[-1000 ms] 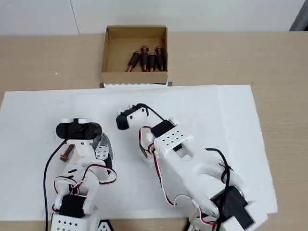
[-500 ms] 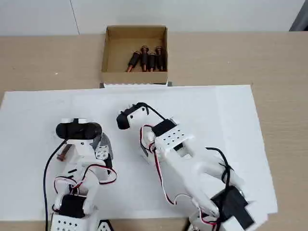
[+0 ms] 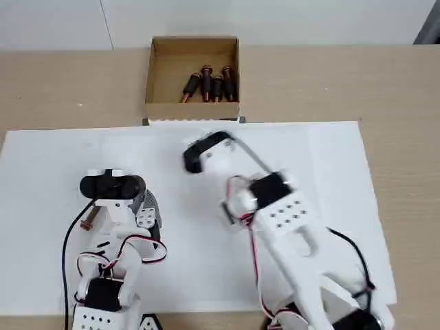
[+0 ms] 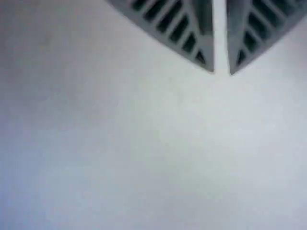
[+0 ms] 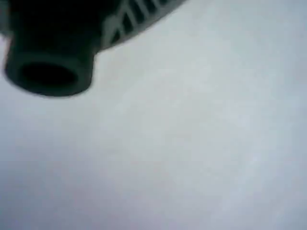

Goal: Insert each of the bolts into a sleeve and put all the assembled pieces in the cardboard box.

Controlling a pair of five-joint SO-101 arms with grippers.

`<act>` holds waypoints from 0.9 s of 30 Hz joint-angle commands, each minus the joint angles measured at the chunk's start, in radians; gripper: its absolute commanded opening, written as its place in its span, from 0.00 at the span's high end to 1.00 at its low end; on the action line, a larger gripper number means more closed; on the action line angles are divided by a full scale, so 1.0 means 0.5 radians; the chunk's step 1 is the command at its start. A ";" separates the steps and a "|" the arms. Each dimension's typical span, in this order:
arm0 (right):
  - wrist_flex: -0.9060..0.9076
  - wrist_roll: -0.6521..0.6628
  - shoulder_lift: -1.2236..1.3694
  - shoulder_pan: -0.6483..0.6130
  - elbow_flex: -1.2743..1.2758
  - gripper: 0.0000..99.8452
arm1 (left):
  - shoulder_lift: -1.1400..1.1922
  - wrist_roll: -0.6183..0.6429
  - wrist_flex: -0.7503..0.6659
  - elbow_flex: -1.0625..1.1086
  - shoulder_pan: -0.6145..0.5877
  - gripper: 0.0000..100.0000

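Far left on the paper sheet (image 3: 41, 165): one bare bolt (image 3: 88, 223), lying flat just beside the left arm. Liable to roll or get swept aside if clipped by that arm in turning toward it. Next, left fingers (image 4: 187, 28) low over the sheet, all but together, clamped on nothing. Too narrow for the bolt unless spread first. Further right, right fingers (image 5: 139, 17) clamped on a black sleeve (image 5: 48, 62), open end showing, above the sheet. Might twist or drop out under a shallow hold, or meet the bolt off-axis and jam. Four finished pieces (image 3: 210, 84) already in the cardboard box (image 3: 157, 75) at the back. Underneath, a pale wooden table (image 3: 399, 89); behind, a plain white wall (image 3: 275, 20).
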 commanded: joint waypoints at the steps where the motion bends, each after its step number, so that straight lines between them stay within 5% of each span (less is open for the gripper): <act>1: 0.048 0.018 -0.213 0.278 -0.114 1.00 | -0.018 0.015 0.003 -0.011 -0.015 0.99; 15: 0.192 0.015 -0.809 1.168 -0.104 1.00 | -0.003 0.000 0.196 -0.333 -0.037 0.99; 27: 0.189 0.015 -0.855 1.539 0.015 1.00 | 0.408 -0.473 0.525 -1.146 -0.571 0.99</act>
